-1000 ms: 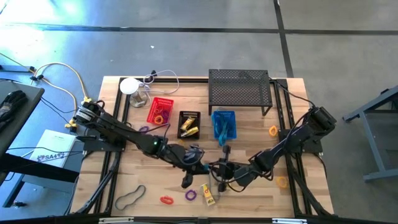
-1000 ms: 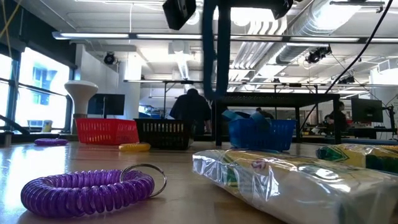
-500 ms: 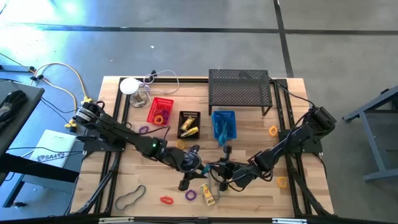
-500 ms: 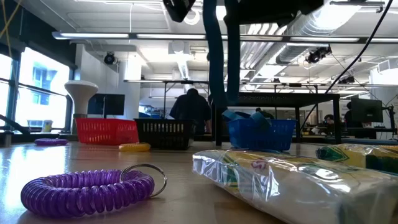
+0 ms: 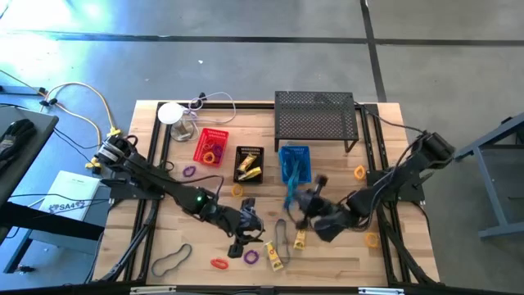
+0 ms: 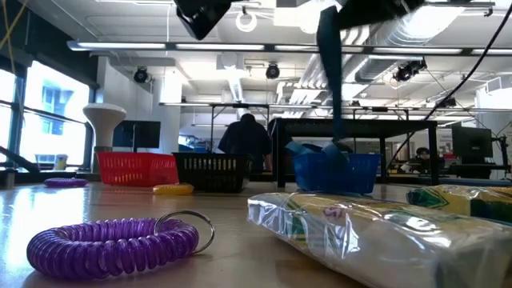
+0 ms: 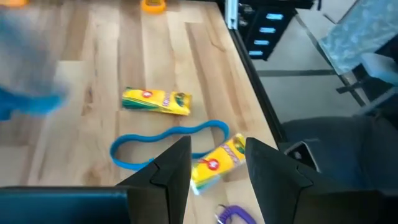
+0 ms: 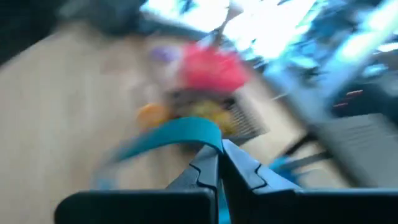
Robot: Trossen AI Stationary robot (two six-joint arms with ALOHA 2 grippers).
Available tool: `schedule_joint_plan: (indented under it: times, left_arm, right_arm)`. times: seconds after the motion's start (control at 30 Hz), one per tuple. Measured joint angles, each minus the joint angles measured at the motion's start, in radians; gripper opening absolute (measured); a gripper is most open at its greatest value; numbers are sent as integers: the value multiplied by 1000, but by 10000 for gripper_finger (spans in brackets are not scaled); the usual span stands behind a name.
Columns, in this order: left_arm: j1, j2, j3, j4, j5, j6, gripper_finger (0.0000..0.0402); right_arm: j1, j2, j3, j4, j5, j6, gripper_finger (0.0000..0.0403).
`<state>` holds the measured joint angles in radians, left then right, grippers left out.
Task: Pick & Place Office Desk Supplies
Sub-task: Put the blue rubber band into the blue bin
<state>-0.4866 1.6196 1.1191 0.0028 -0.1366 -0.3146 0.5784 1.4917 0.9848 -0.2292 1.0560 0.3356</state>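
Grey concrete floor [image 5: 246, 49] — big windows [image 6: 48, 112], ceiling ducts [image 6: 416, 32] w/ strip lights.

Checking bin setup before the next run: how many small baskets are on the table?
3: the red basket, black basket and blue basket sit side by side across the table's middle, red nearest the left arm's side. None looks hidden.

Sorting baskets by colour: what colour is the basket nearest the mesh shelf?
Blue. The basket sits just in front of the shelf, clearest in the high view.
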Motion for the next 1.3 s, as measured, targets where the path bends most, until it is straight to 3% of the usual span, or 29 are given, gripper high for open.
schedule_joint_plan:
  times: [0.23, 0.4, 0.57, 0.77, 0.93, 1.1, 1.3]
  left_arm:
    - [-41, 0, 0, -12, 0, 2, 148]
    - [-65, 0, 0, -40, 1, 10, 148]
    - [-78, 0, 0, -50, 1, 10, 148]
    - [-88, 0, 0, -59, 1, 7, 148]
    - [-88, 0, 0, -87, 2, 7, 148]
    - [-87, 0, 0, -108, 2, 8, 148]
    - [-87, 0, 0, -112, 2, 11, 148]
  right_arm:
    - [-114, -109, 1, -47, 182, -72, 3]
    - [-193, -93, -34, -84, 116, 46, 3]
    - [-245, -39, -90, -83, 136, 200, 3]
    - [-329, 48, -104, -82, 7, 291, 3]
    - [-402, 116, -104, -105, -183, 374, 3]
    - [-455, 121, -104, -249, -311, 512, 3]
    - [-503, 107, -101, -338, -473, 557, 3]
